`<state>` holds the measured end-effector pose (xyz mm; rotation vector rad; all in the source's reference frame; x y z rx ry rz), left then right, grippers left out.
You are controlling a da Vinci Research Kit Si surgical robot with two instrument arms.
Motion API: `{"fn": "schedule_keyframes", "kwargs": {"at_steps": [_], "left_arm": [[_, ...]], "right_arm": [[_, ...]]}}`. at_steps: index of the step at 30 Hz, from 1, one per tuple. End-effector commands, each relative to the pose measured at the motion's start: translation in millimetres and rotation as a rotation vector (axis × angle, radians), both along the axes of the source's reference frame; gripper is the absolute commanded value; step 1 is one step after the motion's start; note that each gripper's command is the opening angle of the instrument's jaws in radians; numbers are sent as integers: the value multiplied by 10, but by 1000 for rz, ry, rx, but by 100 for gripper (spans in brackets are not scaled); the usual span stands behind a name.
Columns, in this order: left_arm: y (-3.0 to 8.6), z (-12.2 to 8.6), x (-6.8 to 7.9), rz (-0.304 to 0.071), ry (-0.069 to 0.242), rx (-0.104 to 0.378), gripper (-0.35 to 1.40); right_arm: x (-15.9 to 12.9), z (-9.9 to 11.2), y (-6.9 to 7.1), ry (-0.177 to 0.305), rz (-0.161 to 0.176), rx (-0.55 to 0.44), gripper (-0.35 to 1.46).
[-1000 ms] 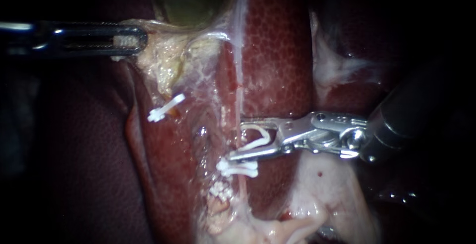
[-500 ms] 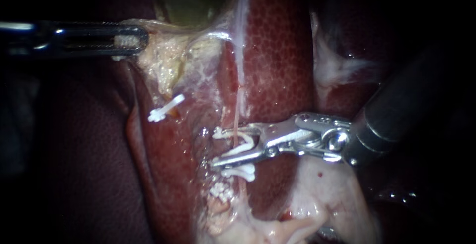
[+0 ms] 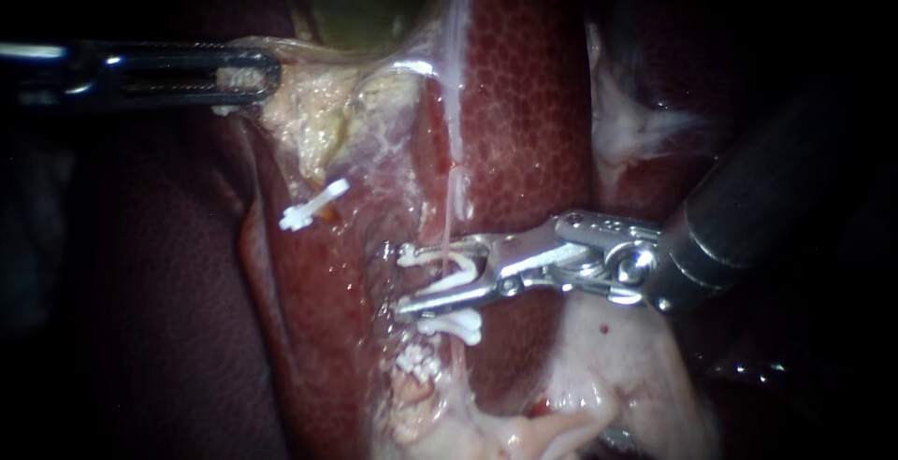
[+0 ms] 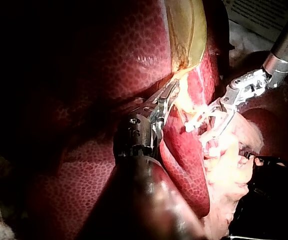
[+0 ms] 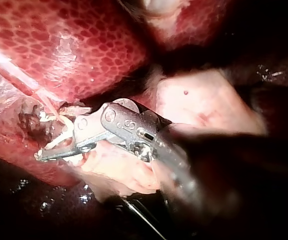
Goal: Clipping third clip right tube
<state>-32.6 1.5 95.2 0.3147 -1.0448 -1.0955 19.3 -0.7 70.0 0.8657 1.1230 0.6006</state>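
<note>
A white plastic clip [image 3: 460, 271] sits astride the thin pale right tube [image 3: 450, 208].
My right instrument's [image 3: 404, 280] jaws, standing apart, hold the clip between them; my left instrument's [image 3: 248, 75] jaws pinch pale yellowish tissue [image 3: 309, 114].

Liver [image 3: 524, 95] and gallbladder [image 3: 365, 2] glistening under the light.
The mottled red liver is filling the centre and upper centre of the frame, while the greenish gallbladder is showing at the top edge, left of centre. Yellowish fatty tissue [image 3: 318, 123] is hanging just under it, and a thin white film [image 3: 456, 49] is running down the liver's face from the top. A lone white clip [image 3: 313, 205] is lying tilted left of centre, just below that fatty tissue. Pale pink tissue [image 3: 608, 366] is bulging at the lower right, with a whitish patch [image 3: 636, 128] sitting in the upper right.
</note>
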Motion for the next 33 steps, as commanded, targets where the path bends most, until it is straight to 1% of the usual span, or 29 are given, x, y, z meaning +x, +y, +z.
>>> {"fn": "schedule_keyframes", "kwargs": {"at_steps": [1, 2, 9, 13, 20, 33], "left_arm": [[0, 0, 0, 0, 0, 0, -18], [0, 0, 0, 0, 0, 0, -18], [-1, 2, 0, 0, 1, -1, -18], [-1, 2, -1, 2, -1, 0, -18], [-1, 2, -1, 1, -1, -1, -18], [-1, 3, -2, 1, -1, -1, -18]], "right_arm": [[0, -1, 0, 0, -1, 6, 30], [0, -1, 0, 3, 0, 6, 28], [-2, -1, 0, -4, -3, 64, -15], [-5, 0, 1, -7, -2, 81, -35], [-10, 2, 1, -15, 1, 115, -35], [-12, 3, -2, -16, 4, 123, -35]]}}
